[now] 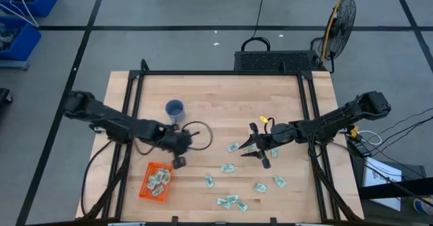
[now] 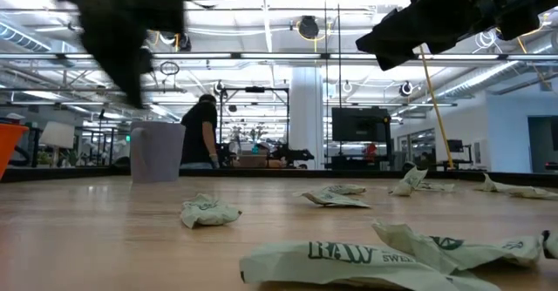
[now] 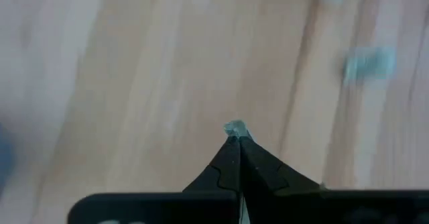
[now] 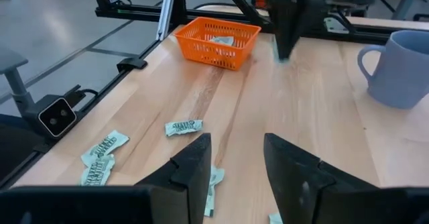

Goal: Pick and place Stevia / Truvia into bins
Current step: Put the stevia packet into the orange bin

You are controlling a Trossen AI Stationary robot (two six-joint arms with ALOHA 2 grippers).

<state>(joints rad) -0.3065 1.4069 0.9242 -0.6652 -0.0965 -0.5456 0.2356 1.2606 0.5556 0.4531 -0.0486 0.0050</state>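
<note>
Several pale green and white sachets [image 1: 229, 168] lie scattered flat on the near right part of the wooden table, and a few more lie inside the orange mesh basket [image 1: 147, 189] near the near left corner. My left gripper [image 1: 179, 162] hovers just beyond the basket's far right corner, shut on a sachet [image 3: 234, 127]. It hangs clear of the table in the right wrist view [image 4: 284, 29]. My right gripper [image 1: 258, 154] is open above the sachets right of centre, its fingers [image 4: 194, 160] standing apart over one and touching nothing. My left gripper pinches a sachet between its two shut fingers [image 3: 224, 160]. Only a small pale green tip [image 3: 235, 125] sticks out past the fingertips, and the fingers hide the rest. The fingers point down at the table, and the sachet is lifted clear of the wood.
A blue-grey cup [image 1: 174, 109] stands upright on the far left part of the table, beyond the left gripper. A black cable loop [image 1: 196, 134] lies beside the left arm. Black frame rails [image 1: 132, 97] run along both table sides. A person [image 2: 203, 132] stands in the room beyond.
</note>
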